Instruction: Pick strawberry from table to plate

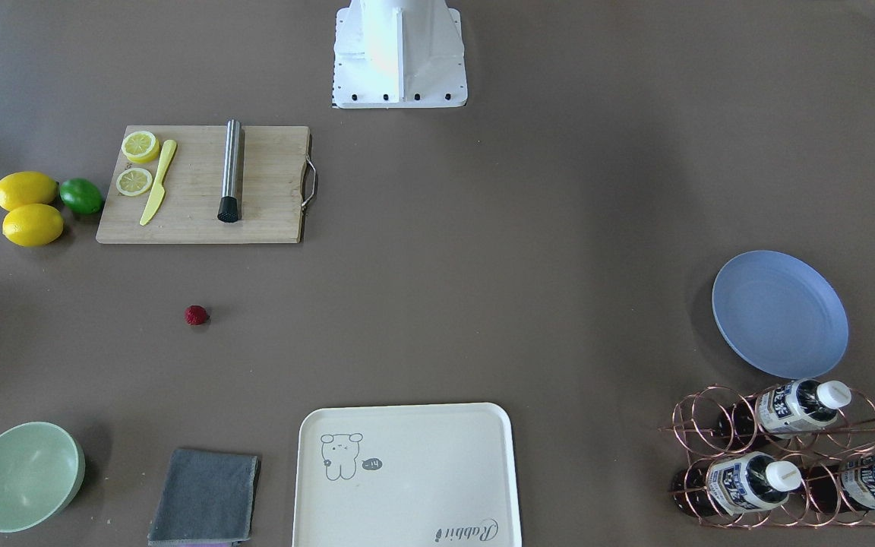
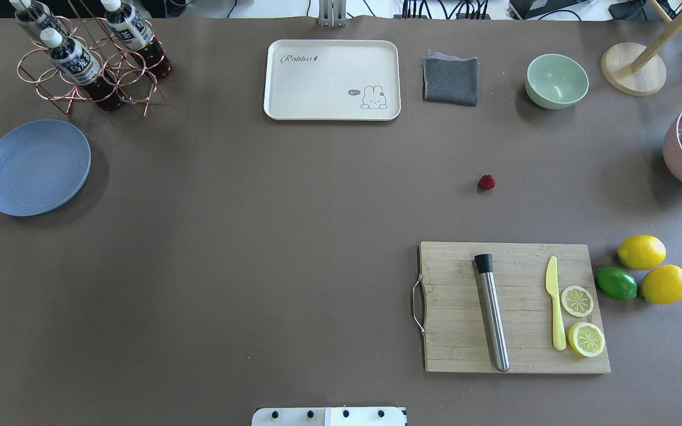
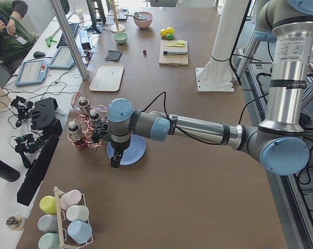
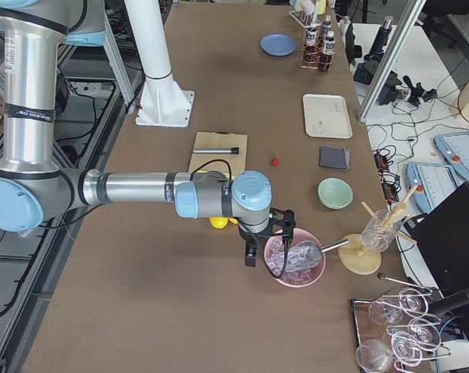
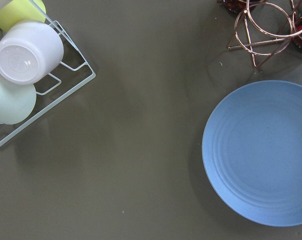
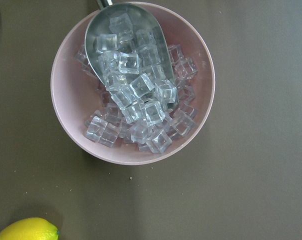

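The strawberry (image 2: 486, 182) is a tiny dark-red berry lying alone on the brown table (image 2: 258, 236), just beyond the cutting board; it also shows in the front view (image 1: 196, 315). The pale blue plate (image 2: 35, 167) holds nothing and lies far off at the table's left end (image 1: 779, 313). My left gripper (image 3: 115, 162) hangs above the plate's near edge, and the plate (image 5: 263, 152) fills the right of its wrist view. My right gripper (image 4: 251, 256) hovers beside a pink bowl of ice, well away from the strawberry (image 4: 274, 162). Whether either gripper is open, I cannot tell.
A wooden cutting board (image 2: 512, 307) carries a steel muddler, a yellow knife and lemon slices; two lemons and a lime (image 2: 616, 283) lie beside it. A cream tray (image 2: 332, 80), grey cloth (image 2: 450, 80), green bowl (image 2: 556, 81), bottle rack (image 2: 89, 59) and ice bowl (image 6: 133, 82) line the edges.
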Robot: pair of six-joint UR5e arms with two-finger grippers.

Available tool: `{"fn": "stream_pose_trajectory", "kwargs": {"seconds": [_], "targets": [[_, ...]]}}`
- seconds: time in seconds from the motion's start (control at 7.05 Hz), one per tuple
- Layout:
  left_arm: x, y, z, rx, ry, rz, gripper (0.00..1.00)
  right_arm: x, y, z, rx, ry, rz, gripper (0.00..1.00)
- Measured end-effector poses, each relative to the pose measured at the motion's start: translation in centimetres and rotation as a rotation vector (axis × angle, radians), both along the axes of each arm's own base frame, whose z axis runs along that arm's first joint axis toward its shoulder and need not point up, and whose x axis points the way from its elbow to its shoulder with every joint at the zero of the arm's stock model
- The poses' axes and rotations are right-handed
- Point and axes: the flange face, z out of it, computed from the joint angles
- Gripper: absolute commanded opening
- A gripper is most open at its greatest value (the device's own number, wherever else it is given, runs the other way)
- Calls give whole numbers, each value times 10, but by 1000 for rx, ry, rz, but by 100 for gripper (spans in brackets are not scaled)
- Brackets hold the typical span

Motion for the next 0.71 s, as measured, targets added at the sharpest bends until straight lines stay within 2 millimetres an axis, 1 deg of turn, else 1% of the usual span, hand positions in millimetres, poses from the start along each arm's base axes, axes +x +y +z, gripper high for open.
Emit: {"fn": "stream_pose_trajectory", "kwargs": {"seconds": [0.14,0.43,0.71], "targets": [[1,-2,-3,5,11,4,98,0,0,1,-2,3,0,100],[9,-8,-18,48,20,17,98,1,1,6,-6,12,-2,100],[12,-22,-24,63,19,22,98,1,-1,3,-2,13,-1,100]]}}
